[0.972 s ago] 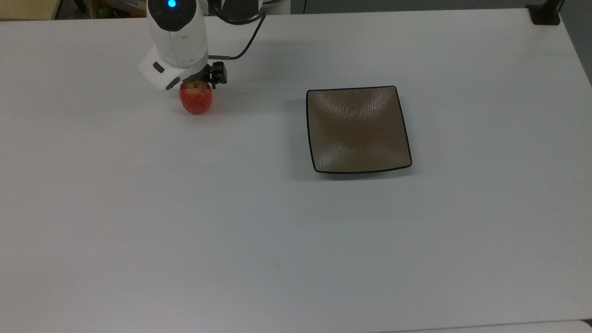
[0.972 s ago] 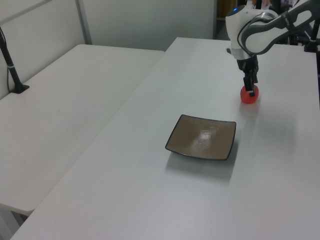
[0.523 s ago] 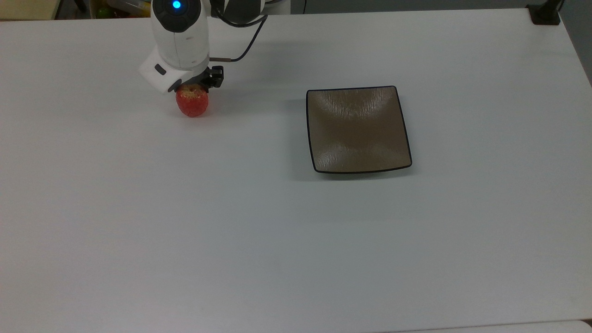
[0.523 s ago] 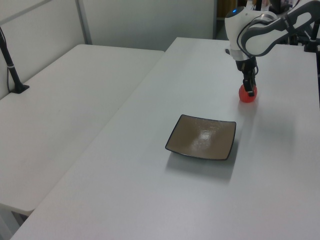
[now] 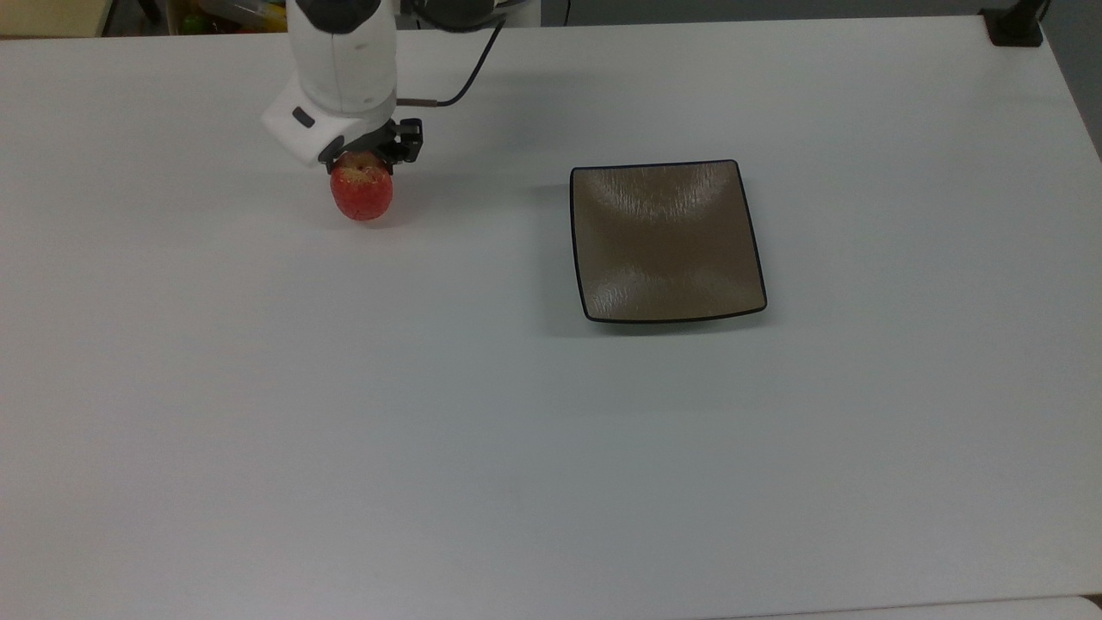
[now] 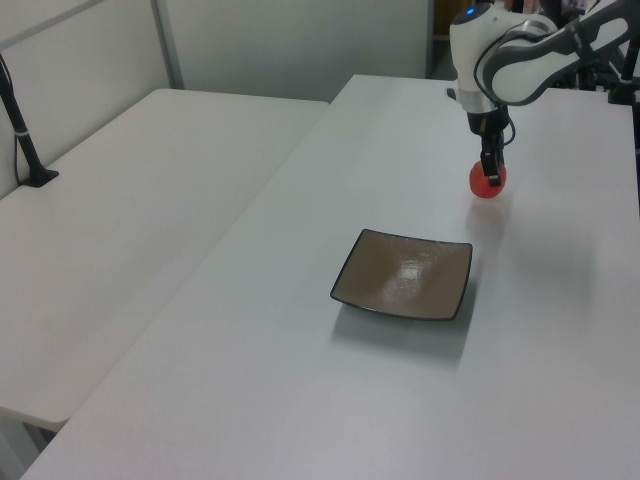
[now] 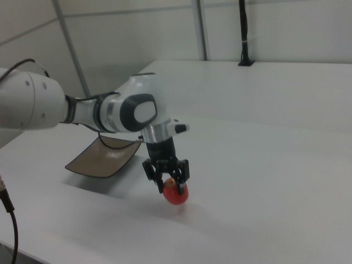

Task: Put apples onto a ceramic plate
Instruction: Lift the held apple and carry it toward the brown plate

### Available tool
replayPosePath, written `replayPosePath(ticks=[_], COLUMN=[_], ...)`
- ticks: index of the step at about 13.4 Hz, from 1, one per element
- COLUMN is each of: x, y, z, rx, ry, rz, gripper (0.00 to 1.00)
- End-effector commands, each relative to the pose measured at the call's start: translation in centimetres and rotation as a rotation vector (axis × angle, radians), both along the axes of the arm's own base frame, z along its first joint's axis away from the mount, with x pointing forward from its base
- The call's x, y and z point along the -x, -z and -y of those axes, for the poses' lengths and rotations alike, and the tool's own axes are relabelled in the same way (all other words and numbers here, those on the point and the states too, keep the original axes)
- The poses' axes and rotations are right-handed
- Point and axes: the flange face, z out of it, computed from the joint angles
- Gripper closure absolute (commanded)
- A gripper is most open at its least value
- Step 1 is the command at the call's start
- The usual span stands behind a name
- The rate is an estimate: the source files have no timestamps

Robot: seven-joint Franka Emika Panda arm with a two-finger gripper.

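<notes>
Lifted apple (image 5: pixel 362 192), end effector (image 5: pixel 368 161) clamped, arm vertical

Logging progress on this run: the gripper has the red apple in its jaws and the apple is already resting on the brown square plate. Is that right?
Not quite. The gripper does have the apple in its jaws, but the apple is not on the plate. The top view shows it well off toward the top view's left, over bare table, and the plate holds nothing.
</notes>
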Motion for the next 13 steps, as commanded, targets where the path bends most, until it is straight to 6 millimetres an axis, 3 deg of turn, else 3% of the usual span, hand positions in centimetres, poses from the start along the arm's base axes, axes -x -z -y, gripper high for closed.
replayPosePath(ticks=[1,5,8,11,13], x=[-0.7,-1.8,-1.6,-0.8,0.0], y=[-3.9,-6.7,-6.7,-6.6,-5.4], z=[-4.2,-12.8,-18.4,-22.1,-25.1], rx=[-0.016,-0.077,-0.108,-0.126,-0.130], ry=[0.029,0.057,0.064,0.045,0.033], rz=[0.106,0.203,0.264,0.270,0.252], gripper=[0.54,0.53,0.53,0.53,0.53])
